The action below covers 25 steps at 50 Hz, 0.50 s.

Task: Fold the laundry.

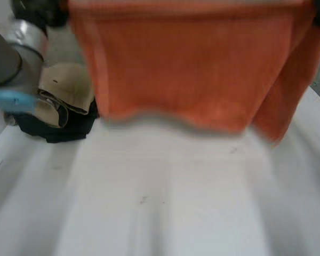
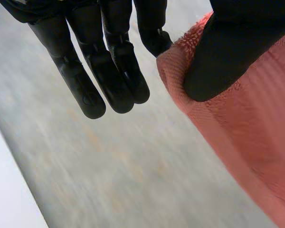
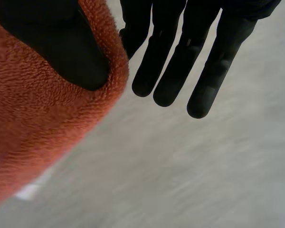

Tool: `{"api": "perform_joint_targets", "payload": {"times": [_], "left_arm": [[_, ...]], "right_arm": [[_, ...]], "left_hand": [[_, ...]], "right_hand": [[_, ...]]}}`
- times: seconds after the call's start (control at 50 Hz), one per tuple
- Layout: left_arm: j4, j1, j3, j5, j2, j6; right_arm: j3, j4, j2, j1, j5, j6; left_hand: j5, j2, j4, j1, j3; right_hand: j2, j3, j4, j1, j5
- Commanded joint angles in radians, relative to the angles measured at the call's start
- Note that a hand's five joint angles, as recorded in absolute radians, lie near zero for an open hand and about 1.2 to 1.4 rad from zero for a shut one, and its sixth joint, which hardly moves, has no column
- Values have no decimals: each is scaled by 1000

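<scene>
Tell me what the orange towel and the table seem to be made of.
The towel looks like cotton terry, soft and matte: the wrist views show a fuzzy looped pile, with a flatter ribbed band near the edge. The table has a hard, smooth white top with a dull sheen, probably laminate or painted board. Only faint scuffs mark it, so the exact material stays open.

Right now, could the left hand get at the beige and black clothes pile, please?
Probably not yet: the left hand is pinching a corner of the orange towel, held up with the right hand. The pile itself lies uncovered beside the left arm.
</scene>
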Motion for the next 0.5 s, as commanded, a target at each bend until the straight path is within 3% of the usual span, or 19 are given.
{"api": "perform_joint_targets", "payload": {"times": [0.02,0.2,0.46,0.5], "left_arm": [[14,10,-36,26,44,-78],[-40,18,-261,56,64,-74],[-33,13,-564,59,-38,7],[-33,11,-580,62,-41,7]], "right_arm": [[133,-196,-70,-16,-77,104],[258,52,-41,-18,-157,102],[307,362,183,-50,-219,90],[304,388,203,-57,-230,90]], "left_hand": [[253,199,196,233,205],[253,199,196,233,205],[253,199,196,233,205],[253,199,196,233,205]], "right_hand": [[221,210,202,269,243],[221,210,202,269,243],[221,210,202,269,243],[99,88,80,146,121]]}}
